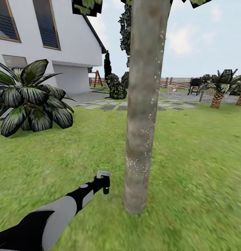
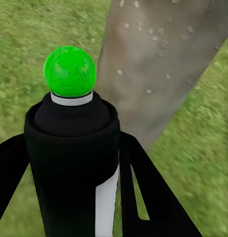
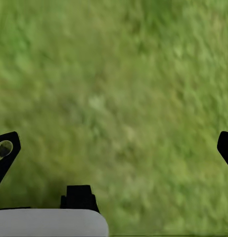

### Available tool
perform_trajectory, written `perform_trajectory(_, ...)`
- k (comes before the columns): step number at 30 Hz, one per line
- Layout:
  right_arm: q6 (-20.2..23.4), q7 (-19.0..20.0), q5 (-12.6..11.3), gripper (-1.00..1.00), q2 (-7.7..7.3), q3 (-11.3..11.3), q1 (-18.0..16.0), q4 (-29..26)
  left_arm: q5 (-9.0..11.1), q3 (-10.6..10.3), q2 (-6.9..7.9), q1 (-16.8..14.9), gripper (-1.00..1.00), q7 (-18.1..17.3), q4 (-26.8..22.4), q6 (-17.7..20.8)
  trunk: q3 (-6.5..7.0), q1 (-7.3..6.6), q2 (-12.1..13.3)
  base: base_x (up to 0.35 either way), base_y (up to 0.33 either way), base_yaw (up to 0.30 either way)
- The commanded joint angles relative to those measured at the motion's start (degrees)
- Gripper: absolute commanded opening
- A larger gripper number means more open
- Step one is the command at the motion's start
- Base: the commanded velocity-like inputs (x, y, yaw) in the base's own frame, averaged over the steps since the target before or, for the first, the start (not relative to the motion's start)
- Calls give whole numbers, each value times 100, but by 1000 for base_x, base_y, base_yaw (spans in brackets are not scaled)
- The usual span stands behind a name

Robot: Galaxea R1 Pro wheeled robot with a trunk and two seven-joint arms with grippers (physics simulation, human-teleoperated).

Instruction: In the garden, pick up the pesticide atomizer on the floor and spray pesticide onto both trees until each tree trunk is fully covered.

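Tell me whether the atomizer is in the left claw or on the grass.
In the claw: the left claw is shut around the atomizer, fingers flanking it.

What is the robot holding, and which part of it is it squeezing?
The left gripper holds the pesticide atomizer by its dark body, below the green cap. The right gripper holds nothing.

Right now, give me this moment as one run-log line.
left gripper: shut on spray bottle | aimed at tree trunk, low | trunk: pale specks | right gripper: open over grass
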Motion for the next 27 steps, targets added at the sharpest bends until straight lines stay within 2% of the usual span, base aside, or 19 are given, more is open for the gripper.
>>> perform_trajectory(1, -19, -44, 33, 100, 3, 40, -11, 24, -47, 51, 0, -4, -100, -14, 5, -20, -14, 0, -4, -90, 94, -198)
perform_trajectory(15, -19, -44, 31, 100, 3, 40, -11, 27, -47, 53, -3, -4, -100, -14, 6, -20, -128, 0, -4, -264, 182, -204)
perform_trajectory(22, -18, -48, 32, 100, 3, 38, -11, 24, -37, 40, -12, -4, -100, -96, -10, -29, -153, 0, -4, -56, 35, -84)
perform_trajectory(24, -19, -49, 33, 100, -1, 34, -11, 22, -16, 47, -27, -4, -100, -141, -164, 117, -153, 0, -4, -5, 3, -7)
perform_trajectory(25, -19, -51, 34, 100, -2, 33, -11, 22, 31, 58, -47, -4, -100, -152, -453, 441, -153, 0, -4, -3, 2, -4)
perform_trajectory(26, -19, -51, 32, 100, -4, 32, -11, 22, 107, 70, -58, -4, -100, -158, -904, 1005, -153, 0, -4, -2, 1, -3)
perform_trajectory(27, -19, -52, 31, 100, -5, 32, -11, 22, 232, 88, -61, -4, -100, -158, -1736, 2112, -153, 0, -4, -1, 1, -1)
